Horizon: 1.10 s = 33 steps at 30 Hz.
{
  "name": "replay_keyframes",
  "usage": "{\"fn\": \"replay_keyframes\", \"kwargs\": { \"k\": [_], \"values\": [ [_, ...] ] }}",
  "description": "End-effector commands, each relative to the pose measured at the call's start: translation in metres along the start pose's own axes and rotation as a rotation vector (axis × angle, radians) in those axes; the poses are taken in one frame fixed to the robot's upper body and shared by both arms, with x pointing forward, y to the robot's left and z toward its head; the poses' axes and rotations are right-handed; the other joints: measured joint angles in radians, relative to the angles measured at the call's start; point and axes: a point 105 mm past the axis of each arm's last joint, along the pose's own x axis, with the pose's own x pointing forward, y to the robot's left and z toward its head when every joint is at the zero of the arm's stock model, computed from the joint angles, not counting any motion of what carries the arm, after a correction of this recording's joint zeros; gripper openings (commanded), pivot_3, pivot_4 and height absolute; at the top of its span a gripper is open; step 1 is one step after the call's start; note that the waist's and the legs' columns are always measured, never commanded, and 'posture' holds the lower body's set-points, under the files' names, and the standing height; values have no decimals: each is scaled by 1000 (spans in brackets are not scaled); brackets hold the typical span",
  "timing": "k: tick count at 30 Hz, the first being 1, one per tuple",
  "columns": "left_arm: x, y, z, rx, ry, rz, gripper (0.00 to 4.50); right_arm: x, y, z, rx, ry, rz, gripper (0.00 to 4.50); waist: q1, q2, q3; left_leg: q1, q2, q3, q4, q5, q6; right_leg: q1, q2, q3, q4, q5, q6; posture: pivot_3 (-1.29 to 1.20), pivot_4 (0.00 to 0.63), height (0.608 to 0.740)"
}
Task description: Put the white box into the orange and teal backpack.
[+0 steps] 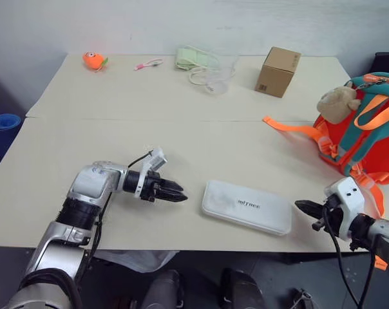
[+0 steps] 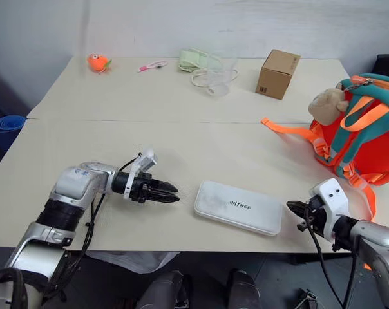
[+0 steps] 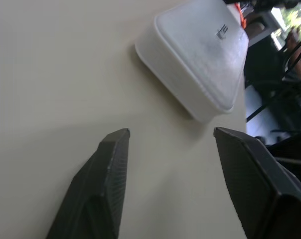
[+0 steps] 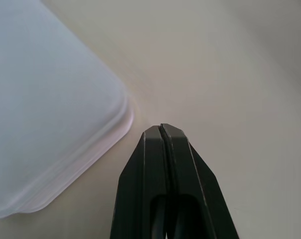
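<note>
White box (image 1: pixel 246 206) flat near front table (image 1: pixel 117 109) edge, untouched. L gripper (image 1: pixel 177 192) just left of it, fingers apart, empty. R gripper (image 1: pixel 302 206) by its right end, clenched, empty. Backpack (image 1: pixel 365 135) at right edge; bare mid-table between.

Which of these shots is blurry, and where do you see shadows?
Right wrist view: white box soft, out of focus. Left wrist view: box edge casts a soft shadow on the table. Left eye view: even light, faint shadow under the left gripper.

Even soft indoor light, faint shadows, head views sharp, wrist close-ups blurred
</note>
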Motion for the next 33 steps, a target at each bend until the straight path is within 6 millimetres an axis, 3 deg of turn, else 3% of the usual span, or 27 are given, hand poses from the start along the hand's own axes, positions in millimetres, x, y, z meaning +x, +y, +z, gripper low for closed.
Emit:
{"fn": "replay_keyframes", "kwargs": {
  "k": [1,4,9,14,17,25,27,33],
  "values": [
    [9,-13,5,-206,14,-69,3807,1,11,5,-24,-30,20,0,0,0,0,0,0,0,0,0,0,0,0,0,0,0,0,0,150,740],
    [19,-12,7,-284,31,-65,4431,8,17,3,-17,-41,34,0,0,0,0,0,0,0,0,0,0,0,0,0,1,0,0,0,150,740],
    [45,-11,2,-354,84,-69,4431,22,29,-1,-20,-55,66,0,0,0,0,1,0,1,0,0,-1,0,1,1,1,0,0,0,150,740],
    [70,-20,12,-423,52,-145,4431,31,30,-1,-18,-77,53,0,5,0,0,2,0,1,1,0,-2,1,0,1,1,0,0,0,150,740],
    [67,-21,21,-452,7,-171,3877,31,29,-3,-19,-78,42,0,5,0,0,2,-1,1,1,0,-2,1,0,2,1,0,0,0,150,740],
    [49,-27,39,-458,-101,-233,1580,4,20,-9,52,-133,-61,0,3,0,0,2,1,1,1,0,-4,0,1,1,1,0,0,0,150,740],
    [40,-30,42,-457,-126,-250,1211,-12,16,-8,86,-158,-110,353,2,0,0,2,1,1,1,-1,-4,0,1,2,1,0,0,0,150,740],
    [5,-39,51,-404,-228,-276,1210,-64,-19,7,148,-267,-329,2173,-3,0,0,2,1,1,1,-3,-8,0,1,5,2,0,0,0,150,740]
  ]
}}
